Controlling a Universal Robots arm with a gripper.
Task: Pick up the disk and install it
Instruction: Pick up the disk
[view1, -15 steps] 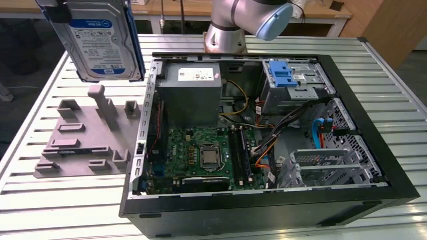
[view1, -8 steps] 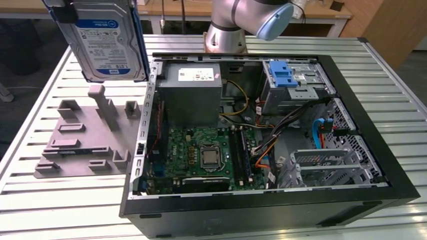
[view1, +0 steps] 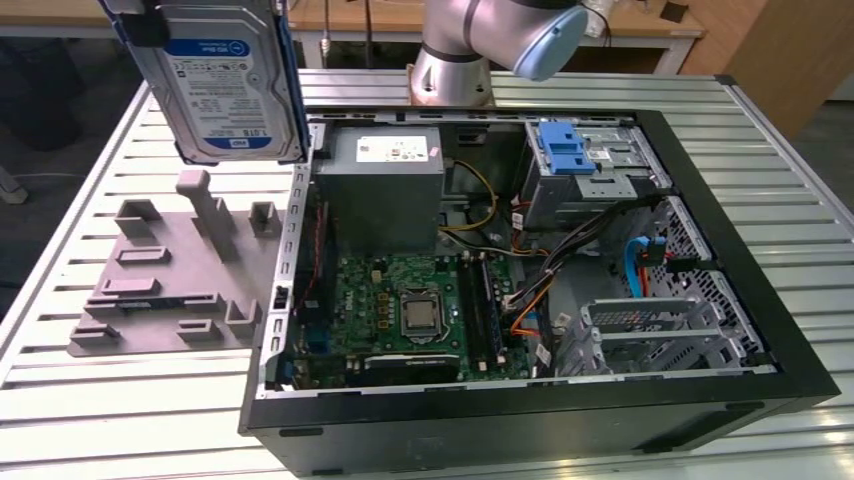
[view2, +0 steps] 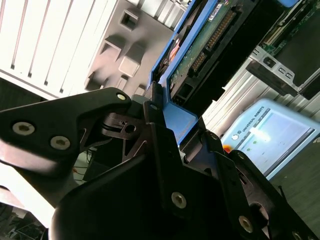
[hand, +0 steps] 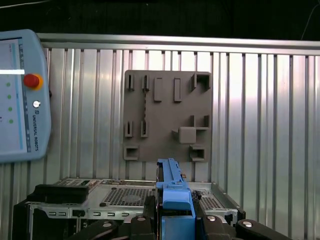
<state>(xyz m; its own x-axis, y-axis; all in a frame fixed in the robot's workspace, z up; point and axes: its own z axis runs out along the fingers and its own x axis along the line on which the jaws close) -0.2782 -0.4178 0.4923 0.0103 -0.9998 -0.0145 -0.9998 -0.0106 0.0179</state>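
Inside the end effector's (hand: 176, 212) grip, the disk (view1: 227, 85) hangs upright.

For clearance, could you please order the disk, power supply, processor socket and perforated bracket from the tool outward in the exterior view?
1. disk: held.
2. power supply: case corner.
3. processor socket: board's middle.
4. perforated bracket: the exterior view's right.

Slatted metal table (view1: 134, 400): carries a grey moulded holder plate (view1: 147, 300), an open black computer case (view1: 534, 420) and the robot arm's base (view1: 450, 80).

Silver disk (view1: 224, 85), blue bracket (hand: 175, 199), grey fixture (view1: 167, 270), green motherboard (view1: 407, 300)
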